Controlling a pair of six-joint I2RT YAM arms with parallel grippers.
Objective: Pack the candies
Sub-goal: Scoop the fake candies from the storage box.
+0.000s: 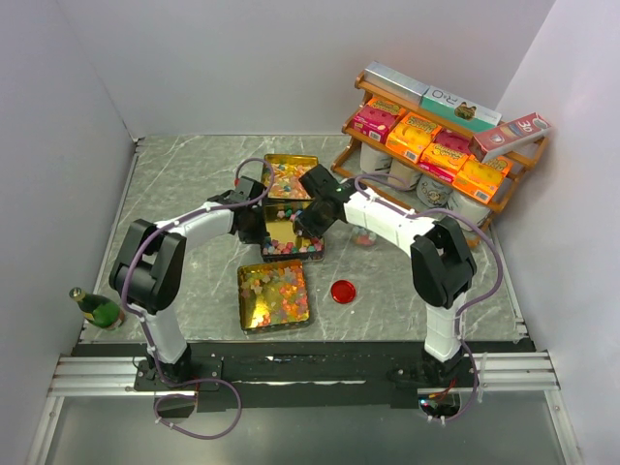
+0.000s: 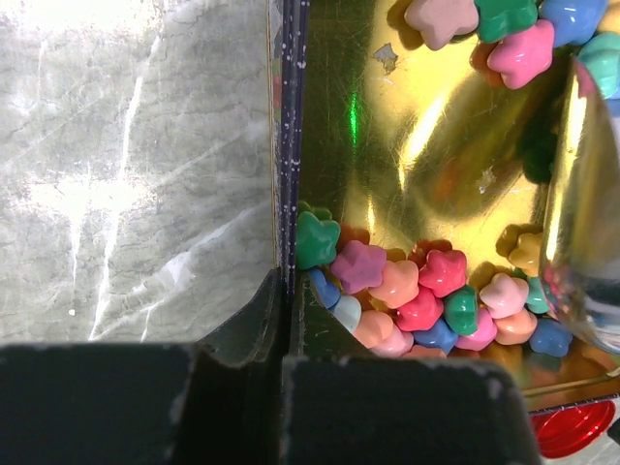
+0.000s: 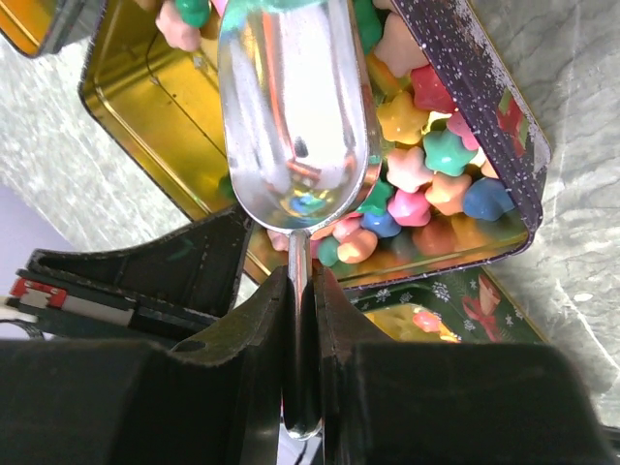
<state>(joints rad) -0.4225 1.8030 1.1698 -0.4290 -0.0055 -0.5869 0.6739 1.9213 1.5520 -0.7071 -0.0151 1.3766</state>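
Observation:
The candies [image 2: 417, 291] are small star-shaped sweets in mixed colours, heaped at both ends of a gold-lined tin [image 1: 282, 225] in the middle of the table. My left gripper [image 2: 286, 291] is shut on that tin's dark side wall [image 2: 288, 145], one finger outside and one inside. My right gripper [image 3: 302, 276] is shut on the handle of a metal scoop [image 3: 295, 107]. The scoop's bowl hangs over the candies [image 3: 426, 174] and holds almost nothing. In the top view both grippers, left [image 1: 260, 221] and right [image 1: 305, 225], meet at this tin.
A second tin [image 1: 289, 177] with candies lies behind, and a third [image 1: 249, 302] in front. A red round lid [image 1: 343, 291] lies to the front right. A wooden shelf [image 1: 436, 136] of orange and pink boxes stands back right. A green bottle [image 1: 97, 308] stands front left.

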